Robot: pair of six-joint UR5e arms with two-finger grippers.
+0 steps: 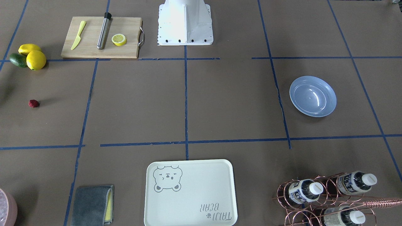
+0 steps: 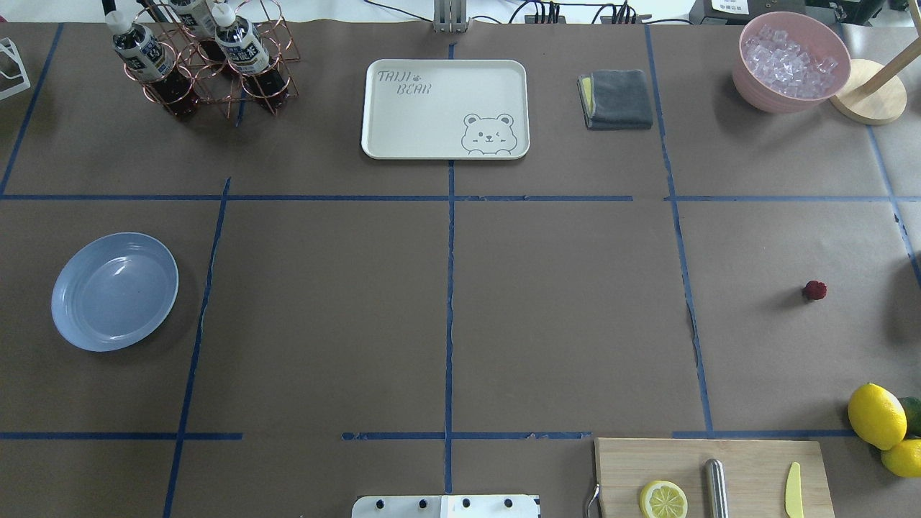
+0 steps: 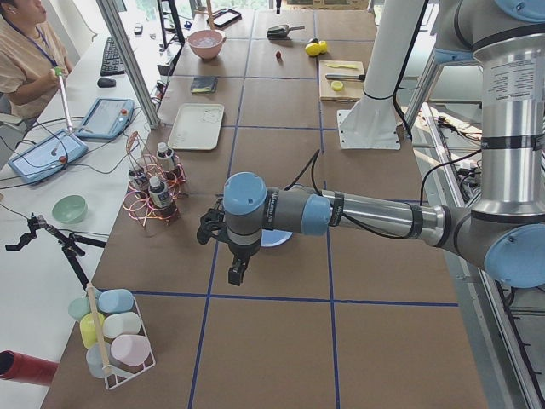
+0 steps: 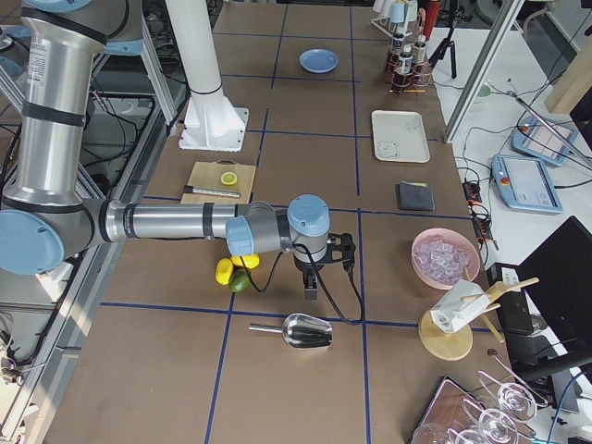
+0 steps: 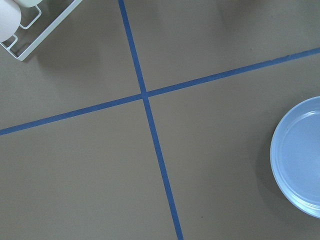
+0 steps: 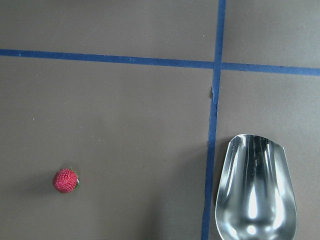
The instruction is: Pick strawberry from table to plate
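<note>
Left claw (image 3: 235, 278) and right claw (image 4: 310, 293) show only sidelong; spread or pressed, cannot tell.

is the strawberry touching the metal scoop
Apart. The right wrist view shows bare table and a blue tape line between the strawberry and the scoop.

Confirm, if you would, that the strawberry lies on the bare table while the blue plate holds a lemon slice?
Not quite: the plate is empty, as the overhead view shows. The strawberry does lie on the bare table.
</note>
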